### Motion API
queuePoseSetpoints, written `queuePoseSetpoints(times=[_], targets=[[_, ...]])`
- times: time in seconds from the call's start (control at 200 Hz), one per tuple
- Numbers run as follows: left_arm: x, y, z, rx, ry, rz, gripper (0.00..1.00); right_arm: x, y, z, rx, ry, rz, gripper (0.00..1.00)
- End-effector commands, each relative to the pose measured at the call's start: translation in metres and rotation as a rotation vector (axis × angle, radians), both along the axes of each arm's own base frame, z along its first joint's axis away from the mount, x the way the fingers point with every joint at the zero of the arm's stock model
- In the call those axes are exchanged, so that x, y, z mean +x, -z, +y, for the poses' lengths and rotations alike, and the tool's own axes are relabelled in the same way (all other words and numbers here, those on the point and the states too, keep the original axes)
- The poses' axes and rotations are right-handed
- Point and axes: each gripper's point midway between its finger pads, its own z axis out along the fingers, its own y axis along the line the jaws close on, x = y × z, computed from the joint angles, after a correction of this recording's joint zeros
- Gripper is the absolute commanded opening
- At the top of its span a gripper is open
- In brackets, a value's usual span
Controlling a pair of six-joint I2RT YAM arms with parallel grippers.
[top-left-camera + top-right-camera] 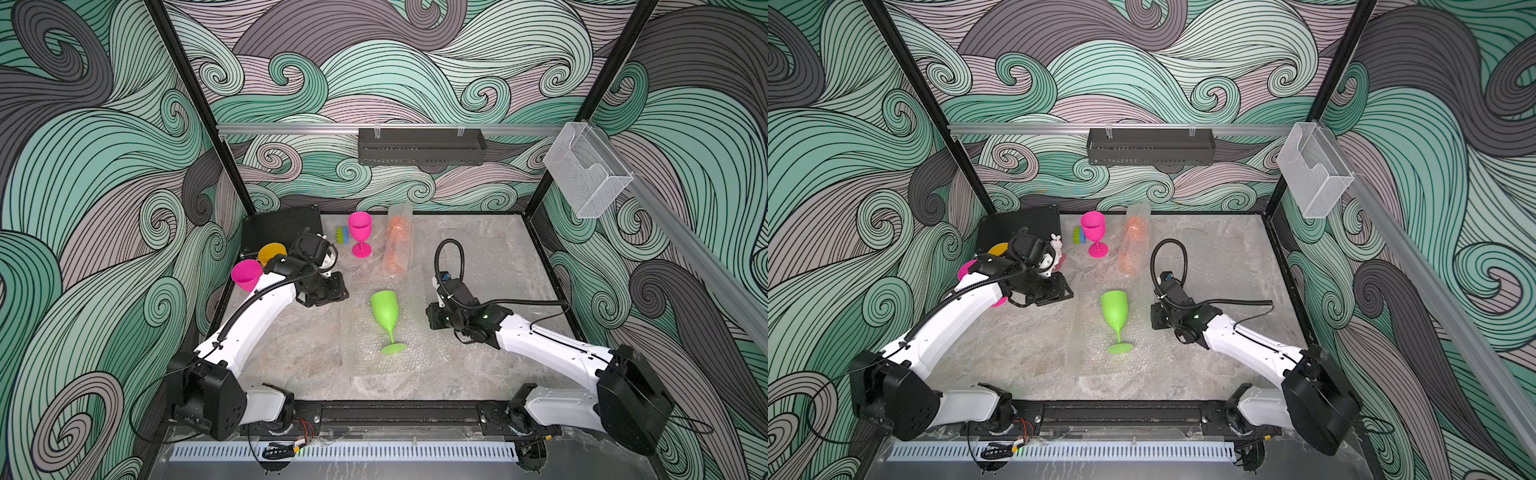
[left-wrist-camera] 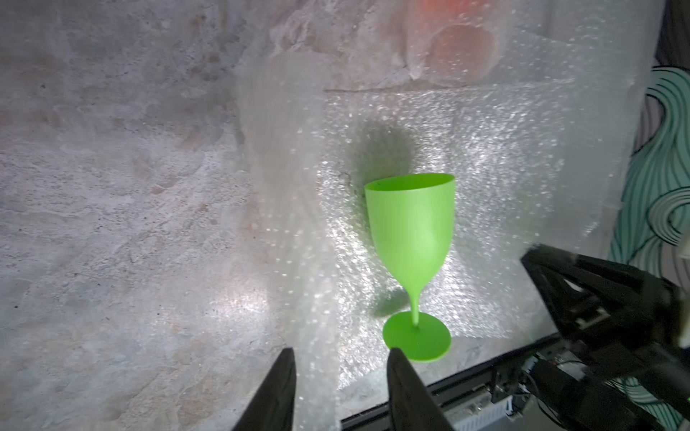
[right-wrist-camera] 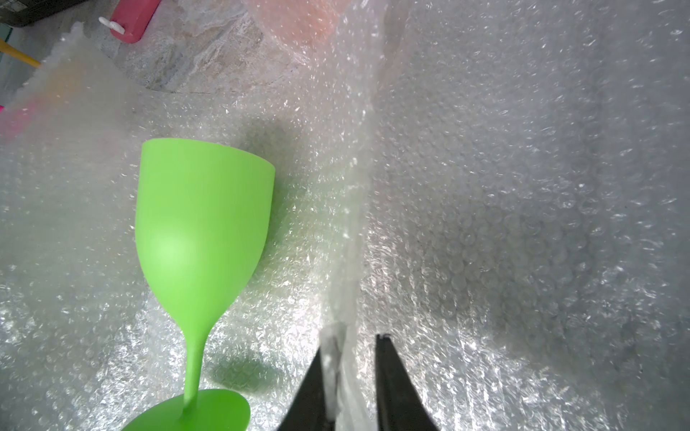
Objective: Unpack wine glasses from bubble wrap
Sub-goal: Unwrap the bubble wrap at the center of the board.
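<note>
Mid-surface, on its side: green goblet [image 1: 384, 309], smooth matte opaque plastic, with a tulip-shaped bowl, thin stem and flat round foot. Mouth toward the back edge, foot toward the front edge. Underneath, flat wrap [image 1: 365, 353], clear and dimpled, glinting white in the wrist views, with soft dark shadows beside the bowl and below the stem.

Near the goblet on its left, left tool [image 2: 341, 352]: two black tapered fingers, narrowly parted. In the gap, a hazy raised edge of the wrap; contact impossible to tell. Near the goblet on its right, right tool [image 3: 351, 341]: also narrowly parted, with a creased fold of wrap standing in the gap, against one finger and clear of the other.

Toward the back edge, a tube [image 1: 400, 241] of the same dimpled plastic, whitish and bumpy, lying front to back. Inside, dimly seen, orange goblet [image 1: 397, 253]. Just left of the tube, upright: back pink goblet [image 1: 360, 230], hot pink, same stemmed shape. Beside that, a small green-blue block [image 1: 342, 235]. Toward the right edge, a second sheet [image 1: 494, 257], flat, barely distinct from the mottled grey stone-look surface [image 1: 282, 353].

At the left edge, partly behind the left arm: left pink goblet [image 1: 246, 275] and yellow goblet [image 1: 272, 252], the bowls and the pink one's foot in view. In a top view, a small white rabbit [image 1: 1056, 244] just behind the left wrist, near a flat black slab [image 1: 1017, 226] in the back left corner.
</note>
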Motion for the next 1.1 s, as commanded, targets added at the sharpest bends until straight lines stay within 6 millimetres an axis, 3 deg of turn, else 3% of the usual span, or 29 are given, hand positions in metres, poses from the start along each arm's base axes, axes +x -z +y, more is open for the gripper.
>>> queuePoseSetpoints(times=[0.0,0.135,0.255,0.33,0.515,0.706,0.931,1.096], targets=[[-0.009,-0.028,-0.019,-0.138,0.032,-0.009,0.43,-0.001,-0.003,-0.008,-0.015,0.01,-0.004,0.33],[-0.004,-0.029,-0.047,-0.323,0.028,0.002,0.43,0.0,-0.008,-0.014,-0.014,0.02,-0.004,0.45],[-0.005,-0.008,-0.066,-0.384,0.027,0.063,0.43,0.0,-0.014,-0.018,0.001,0.024,-0.003,0.48],[-0.006,0.018,-0.071,-0.367,0.021,0.11,0.42,0.0,-0.012,-0.02,0.002,0.028,0.002,0.48],[-0.014,0.088,-0.051,-0.202,-0.023,0.202,0.4,-0.001,0.0,-0.021,0.0,0.031,0.04,0.49],[-0.026,0.138,-0.037,-0.106,-0.049,0.293,0.39,0.0,0.01,-0.024,0.024,0.042,0.072,0.49],[-0.042,0.177,-0.018,0.013,-0.063,0.376,0.38,0.004,0.018,-0.036,0.015,0.074,0.098,0.49],[-0.05,0.186,-0.008,0.064,-0.066,0.404,0.38,0.007,0.03,-0.047,-0.004,0.104,0.134,0.49]])
